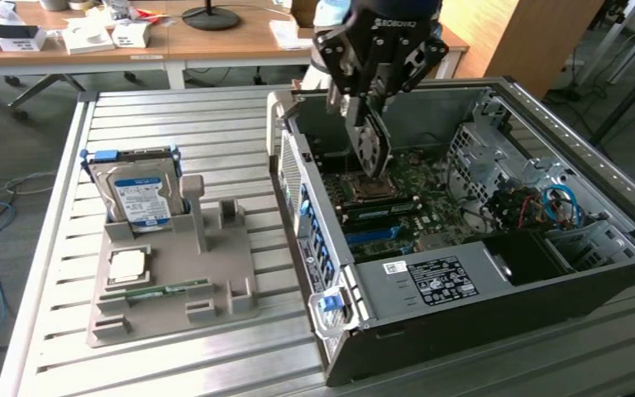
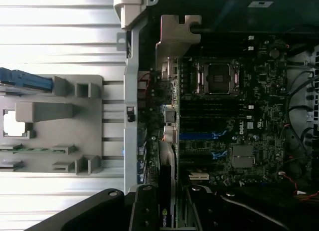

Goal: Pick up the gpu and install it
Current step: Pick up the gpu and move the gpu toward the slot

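The computer case (image 1: 428,277) lies open side up on the slatted surface (image 1: 185,124), its walls rimming the motherboard (image 1: 433,186). The fingers (image 1: 349,95) clamp the gpu (image 1: 375,153) by its top edge. It hangs upright over the case, near the rear wall, high over the board.

We note: table (image 1: 185,112) ribbed bare metal, matt silver; holder (image 1: 224,269) matt grey plastic; drive (image 1: 141,178) shiny metal, glossy blue label; case (image 1: 428,310) dark matt sheet metal; gpu (image 1: 376,153) dark matt board; gripper (image 1: 366,116) black, slight sheen; far desk (image 1: 241,37) smooth wood.
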Tool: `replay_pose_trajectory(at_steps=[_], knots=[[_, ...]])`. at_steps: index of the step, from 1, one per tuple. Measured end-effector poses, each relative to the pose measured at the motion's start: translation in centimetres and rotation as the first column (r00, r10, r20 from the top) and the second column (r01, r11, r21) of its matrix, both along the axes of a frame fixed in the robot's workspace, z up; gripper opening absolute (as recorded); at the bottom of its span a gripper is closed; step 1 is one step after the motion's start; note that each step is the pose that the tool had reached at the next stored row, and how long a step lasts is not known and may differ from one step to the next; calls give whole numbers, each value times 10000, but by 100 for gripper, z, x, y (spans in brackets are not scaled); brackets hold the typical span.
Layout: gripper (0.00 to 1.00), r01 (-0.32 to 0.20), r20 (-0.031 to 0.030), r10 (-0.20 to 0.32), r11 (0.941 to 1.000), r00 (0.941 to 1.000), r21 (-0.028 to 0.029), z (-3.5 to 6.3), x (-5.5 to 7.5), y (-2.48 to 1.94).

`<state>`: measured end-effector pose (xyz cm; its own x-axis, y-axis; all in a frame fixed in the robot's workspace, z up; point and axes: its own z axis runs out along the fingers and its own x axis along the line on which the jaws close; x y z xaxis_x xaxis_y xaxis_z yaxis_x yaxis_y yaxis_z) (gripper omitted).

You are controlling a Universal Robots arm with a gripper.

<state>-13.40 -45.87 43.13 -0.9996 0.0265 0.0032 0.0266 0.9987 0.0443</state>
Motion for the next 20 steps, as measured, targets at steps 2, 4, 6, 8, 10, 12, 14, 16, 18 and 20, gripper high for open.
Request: replay_pose_trajectory(at_steps=[2, 4, 6, 8, 10, 12, 14, 16, 18, 20], knots=[[26, -2, 0, 2, 10000, 10000, 0, 0, 82, 0], [26, 0, 1, 0, 10000, 10000, 1, -1, 164, 0], [26, -2, 0, 2, 10000, 10000, 0, 0, 240, 0], [26, 0, 1, 0, 10000, 10000, 0, 0, 309, 0], [26, -1, 0, 1, 10000, 10000, 1, 0, 373, 0], [26, 0, 0, 0, 10000, 10000, 0, 0, 438, 0], [26, 1, 0, -1, 10000, 10000, 0, 0, 500, 0], [26, -2, 0, 2, 10000, 10000, 0, 0, 561, 0], [26, 0, 0, 0, 10000, 10000, 0, 0, 618, 0], [26, -1, 0, 1, 10000, 10000, 0, 0, 675, 0]])
